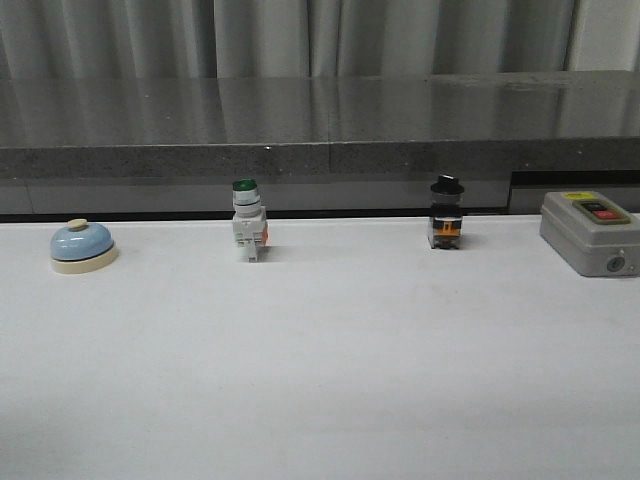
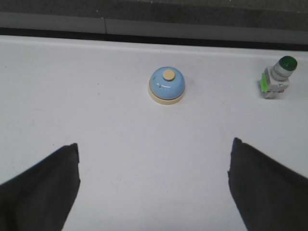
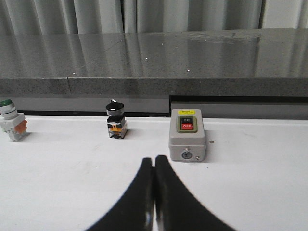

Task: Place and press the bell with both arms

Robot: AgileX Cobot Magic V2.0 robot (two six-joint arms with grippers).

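The light-blue bell (image 1: pixel 82 245) with cream base and knob stands on the white table at the far left. It also shows in the left wrist view (image 2: pixel 166 86), ahead of my left gripper (image 2: pixel 154 147), which is wide open and empty above the table, a good gap short of the bell. My right gripper (image 3: pixel 154 160) is shut and empty, its tips pressed together, over the table in front of the grey box. Neither arm shows in the front view.
A green-capped white push-button switch (image 1: pixel 247 221) stands mid-left; it shows in both wrist views (image 2: pixel 276 77) (image 3: pixel 11 120). A black knob switch (image 1: pixel 446 213) (image 3: pixel 116 120) stands mid-right. A grey box with red button (image 1: pixel 590 232) (image 3: pixel 187 134) sits far right. A dark stone ledge (image 1: pixel 320 125) runs behind.
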